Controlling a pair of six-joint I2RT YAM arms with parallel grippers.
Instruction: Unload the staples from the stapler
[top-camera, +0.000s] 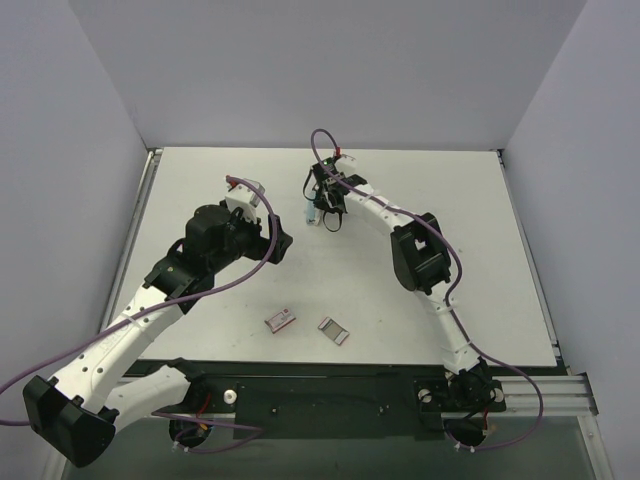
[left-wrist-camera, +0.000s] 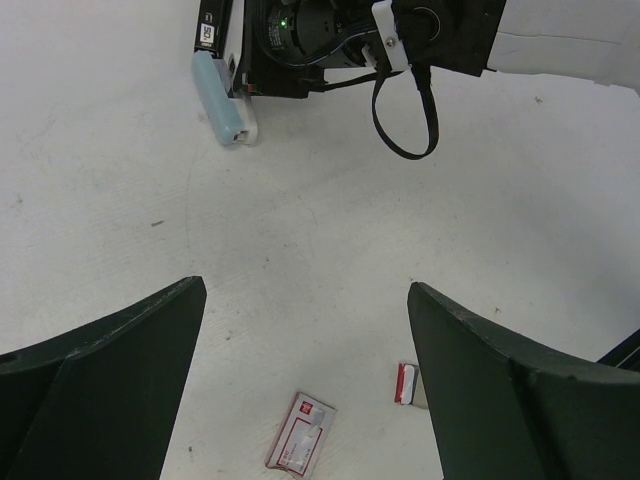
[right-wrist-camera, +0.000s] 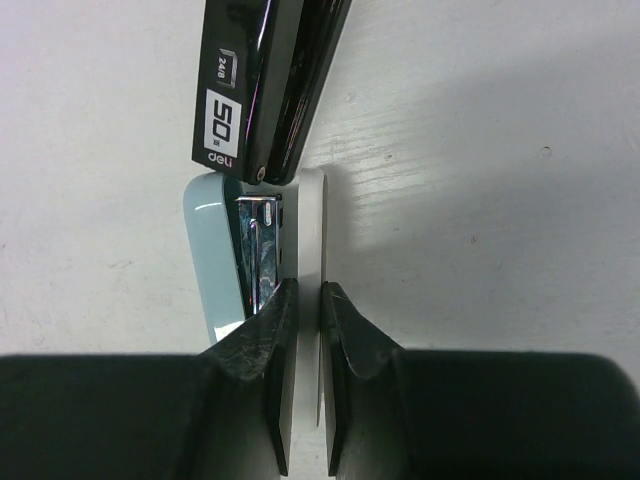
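Stapler (right-wrist-camera: 265, 80), glossy black over pale blue, white edge seemingly pinched in right tool (right-wrist-camera: 308, 290); left tool (left-wrist-camera: 305, 288) wide

table (top-camera: 450, 200): white | red-white box (top-camera: 281, 319) | 2nd item (top-camera: 333, 331), possibly box, near it

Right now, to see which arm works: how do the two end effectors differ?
Left end effector gapes wide, holding nothing; right end effector pinches the white base of the slim black stapler. Left hangs apart from the stapler; right is on it. Both have dark fingers.
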